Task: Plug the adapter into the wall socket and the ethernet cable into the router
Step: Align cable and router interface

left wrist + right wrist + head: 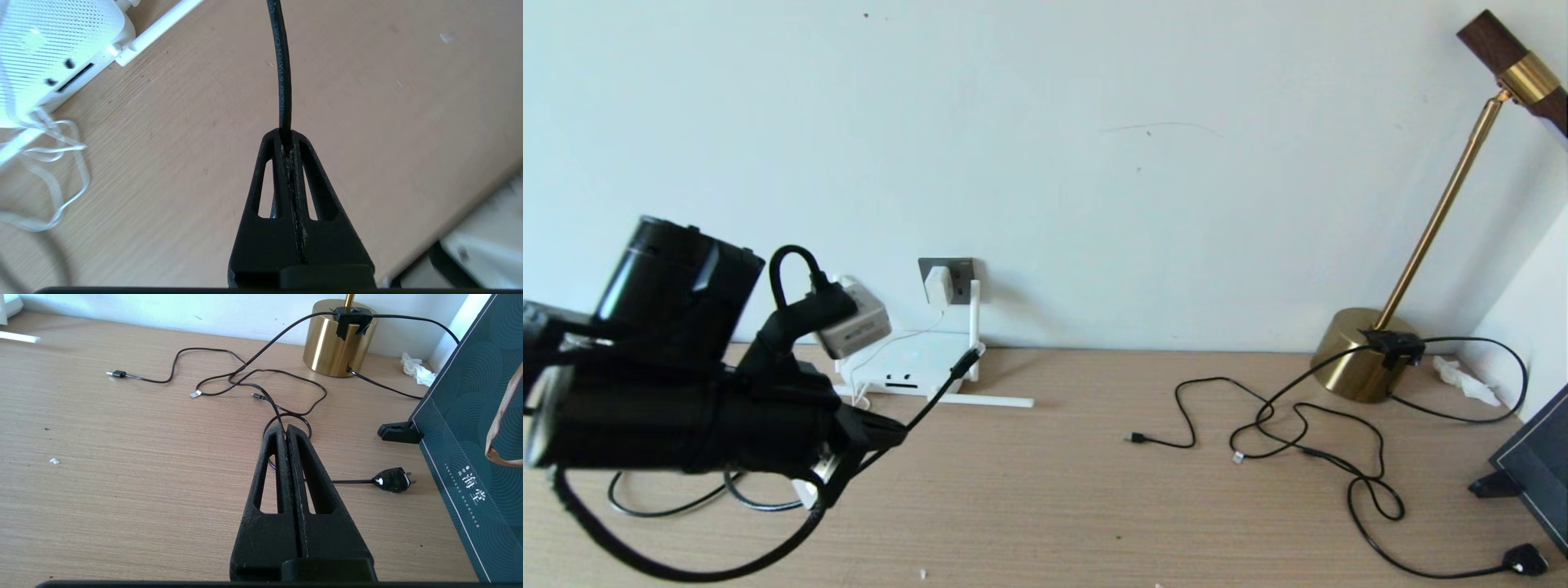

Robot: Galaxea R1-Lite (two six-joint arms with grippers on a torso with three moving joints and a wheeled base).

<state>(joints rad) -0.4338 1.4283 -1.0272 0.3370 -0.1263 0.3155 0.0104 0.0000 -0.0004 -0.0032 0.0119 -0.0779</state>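
Observation:
My left gripper (894, 431) (287, 132) is shut on the black ethernet cable (931, 400) (284, 69), held above the desk. The cable rises from the fingertips to its plug end (968, 359), which hangs just right of the router (907, 369) (53, 49), beside an upright antenna. The router lies flat against the wall with dark ports on its near edge. The white adapter (938, 286) sits in the dark grey wall socket (960, 273), and its thin white cord (53, 175) loops down by the router. My right gripper (286, 428) is shut and empty over the desk.
A brass lamp (1364, 351) stands at the back right, with thin black cords (1298, 425) spread in front of it. A flat black plug (1525, 560) (392, 479) lies near a dark patterned bag (482, 416). A crumpled tissue (1466, 380) is by the wall.

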